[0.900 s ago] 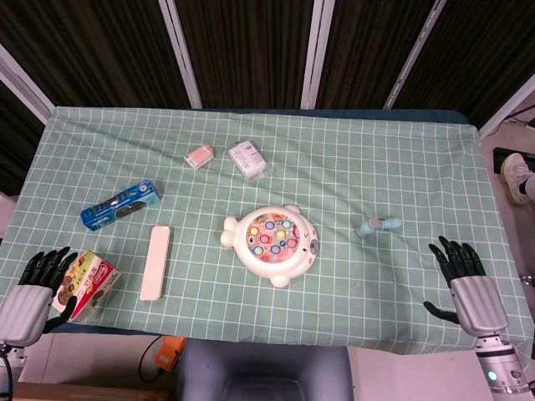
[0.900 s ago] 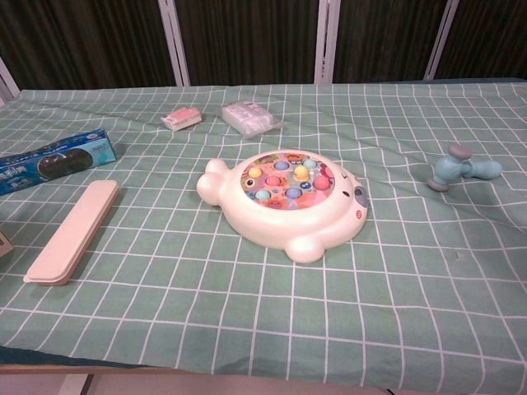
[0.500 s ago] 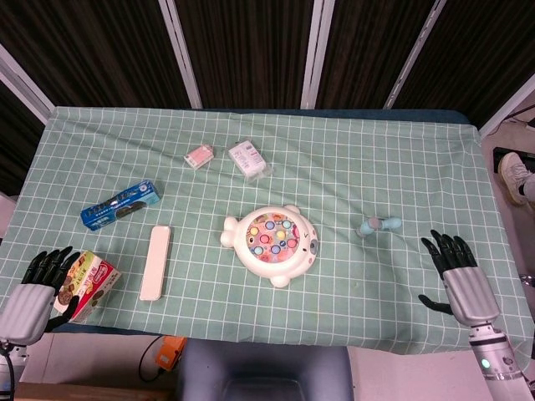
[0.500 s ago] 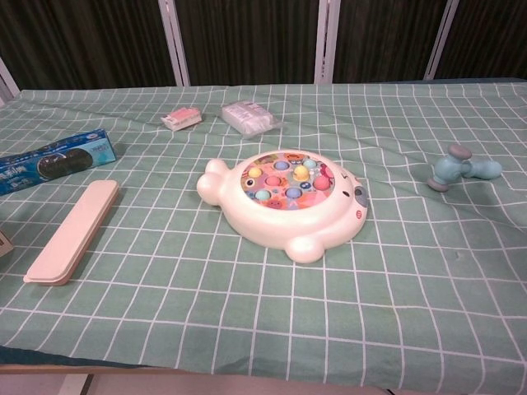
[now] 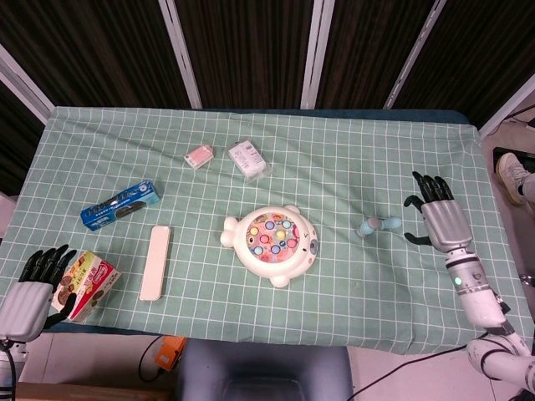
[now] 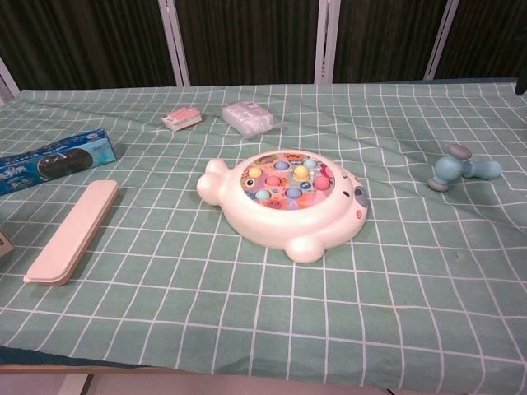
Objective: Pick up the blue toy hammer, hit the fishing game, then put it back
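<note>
Since the earlier frames the right hand (image 5: 439,219) has come forward and inward over the table, from near the front right edge to a spot just right of the blue toy hammer (image 5: 378,225), while the left hand (image 5: 33,284) has kept its place at the front left corner. That right hand lies palm down with its dark fingers spread and pointing toward the far side of the table, holding nothing and not touching the hammer; its forearm trails back toward the near right corner. One hammer lies on its side on the green checked tablecloth (image 5: 334,167), well right of the single fishing game (image 5: 272,241), which sits near the middle of the table with its coloured fish disc facing up. The left hand is likewise open and empty, fingers apart, just beside one snack box (image 5: 84,288) at the table's edge. Further out lie one long cream case (image 5: 155,262), one blue carton (image 5: 121,205), one small pink packet (image 5: 199,156) and one clear-wrapped white packet (image 5: 249,158) toward the far side. Only a dark fingertip of the right hand appears in the chest view.
</note>
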You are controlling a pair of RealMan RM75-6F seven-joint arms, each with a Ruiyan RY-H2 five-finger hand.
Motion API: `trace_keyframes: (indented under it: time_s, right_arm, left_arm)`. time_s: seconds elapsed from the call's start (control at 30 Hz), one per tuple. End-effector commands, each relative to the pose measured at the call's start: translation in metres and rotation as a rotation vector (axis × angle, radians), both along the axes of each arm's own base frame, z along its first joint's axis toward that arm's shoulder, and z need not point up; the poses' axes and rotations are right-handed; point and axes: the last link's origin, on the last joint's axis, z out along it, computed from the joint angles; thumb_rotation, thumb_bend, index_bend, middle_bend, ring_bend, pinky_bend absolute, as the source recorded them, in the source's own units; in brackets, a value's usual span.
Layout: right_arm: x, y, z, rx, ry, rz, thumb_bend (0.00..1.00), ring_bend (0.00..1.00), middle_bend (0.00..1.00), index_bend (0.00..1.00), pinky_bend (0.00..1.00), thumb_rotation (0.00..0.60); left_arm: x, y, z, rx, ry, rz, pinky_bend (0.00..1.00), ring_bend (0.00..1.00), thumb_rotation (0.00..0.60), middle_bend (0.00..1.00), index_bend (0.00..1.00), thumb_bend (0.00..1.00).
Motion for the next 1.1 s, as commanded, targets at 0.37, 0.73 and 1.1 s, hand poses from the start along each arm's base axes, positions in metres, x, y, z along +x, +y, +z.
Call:
trace_keyframes:
  time_s: [0.37, 0.73, 1.1]
  right_arm:
    - [-0.025, -0.035, -0.048, 0.075, -0.078, -0.052, 0.46, 0.00, 0.15, 0.67, 0.01, 0.600]
    - [-0.026, -0.045, -0.063, 0.116, -0.075, -0.059, 0.46, 0.00, 0.15, 0.57, 0.01, 0.600]
    - [-0.023, -0.043, -0.072, 0.139, -0.047, -0.040, 0.48, 0.00, 0.15, 0.60, 0.01, 0.600]
  left_arm:
    - [-0.001, 0.004, -0.004, -0.003, 0.020, 0.024, 0.04, 0.02, 0.600, 0.04, 0.00, 0.42]
    - [0.000, 0.005, -0.006, -0.004, 0.027, 0.026, 0.04, 0.02, 0.600, 0.04, 0.00, 0.42]
    - [0.000, 0.004, -0.005, -0.004, 0.024, 0.021, 0.04, 0.02, 0.600, 0.04, 0.00, 0.42]
